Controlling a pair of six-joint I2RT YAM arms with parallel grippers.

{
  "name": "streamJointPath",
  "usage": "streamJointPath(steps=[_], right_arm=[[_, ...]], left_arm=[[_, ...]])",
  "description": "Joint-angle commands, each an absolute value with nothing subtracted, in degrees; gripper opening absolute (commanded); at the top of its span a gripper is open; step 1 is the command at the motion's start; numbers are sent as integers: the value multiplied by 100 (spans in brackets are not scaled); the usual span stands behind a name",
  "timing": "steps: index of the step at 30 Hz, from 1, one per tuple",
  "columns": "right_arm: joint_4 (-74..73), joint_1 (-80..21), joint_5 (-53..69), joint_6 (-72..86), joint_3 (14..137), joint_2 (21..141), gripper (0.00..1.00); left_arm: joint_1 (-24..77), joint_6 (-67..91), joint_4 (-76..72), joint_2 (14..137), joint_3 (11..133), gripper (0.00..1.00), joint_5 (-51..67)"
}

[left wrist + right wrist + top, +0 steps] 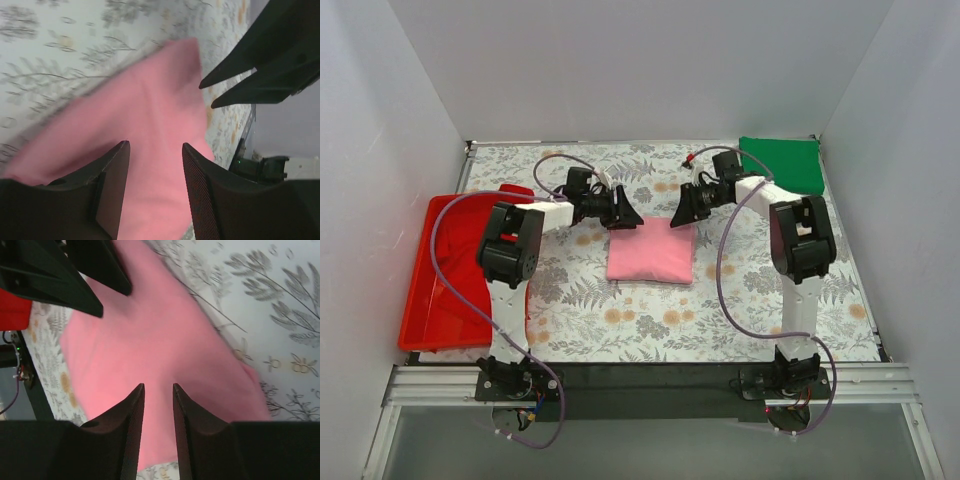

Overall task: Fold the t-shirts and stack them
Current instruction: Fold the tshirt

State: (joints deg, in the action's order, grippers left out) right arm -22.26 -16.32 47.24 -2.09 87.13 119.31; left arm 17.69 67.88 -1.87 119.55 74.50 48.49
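Observation:
The light pink t-shirt (651,255) lies folded into a rectangle in the middle of the table; it also shows in the left wrist view (145,115) and the right wrist view (150,335). The dark green t-shirt (781,162) lies folded at the far right corner. My left gripper (626,217) hovers over the pink shirt's far left corner, open and empty (155,147). My right gripper (681,213) hovers over its far right corner, jaws a little apart with nothing between them (158,387). The two grippers face each other.
A red plastic tray (445,275) sits at the left table edge, partly overhanging. The floral tablecloth (620,320) covers the table. White walls close in the back and both sides.

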Motion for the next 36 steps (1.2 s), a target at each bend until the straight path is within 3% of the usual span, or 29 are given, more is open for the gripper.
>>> streamJointPath(steps=[1, 6, 10, 14, 20, 27, 36], right_arm=[[-1855, -1433, 4511, 132, 9034, 12497, 35], [-1802, -1248, 4140, 53, 9509, 13095, 34], [-1793, -1195, 4489, 175, 9589, 12675, 34], [-1363, -1292, 5079, 921, 8609, 11692, 34], [-239, -2108, 5484, 2255, 6823, 10389, 31], [615, -2470, 5494, 2936, 5924, 10817, 29], [642, -1698, 5098, 2646, 5195, 11760, 27]], left_arm=[[1539, 7303, -518, 12418, 7857, 44, 4702], [1275, 7392, -501, 13025, 8349, 44, 4878], [1292, 7426, -964, 12222, 7939, 43, 5527], [1441, 7909, -1397, 11085, 6893, 42, 5932], [1951, 8183, -1521, 10161, 5441, 27, 5924], [2022, 8534, -1818, 10905, 5080, 22, 5573], [1688, 8631, -1802, 11891, 4896, 25, 5511]])
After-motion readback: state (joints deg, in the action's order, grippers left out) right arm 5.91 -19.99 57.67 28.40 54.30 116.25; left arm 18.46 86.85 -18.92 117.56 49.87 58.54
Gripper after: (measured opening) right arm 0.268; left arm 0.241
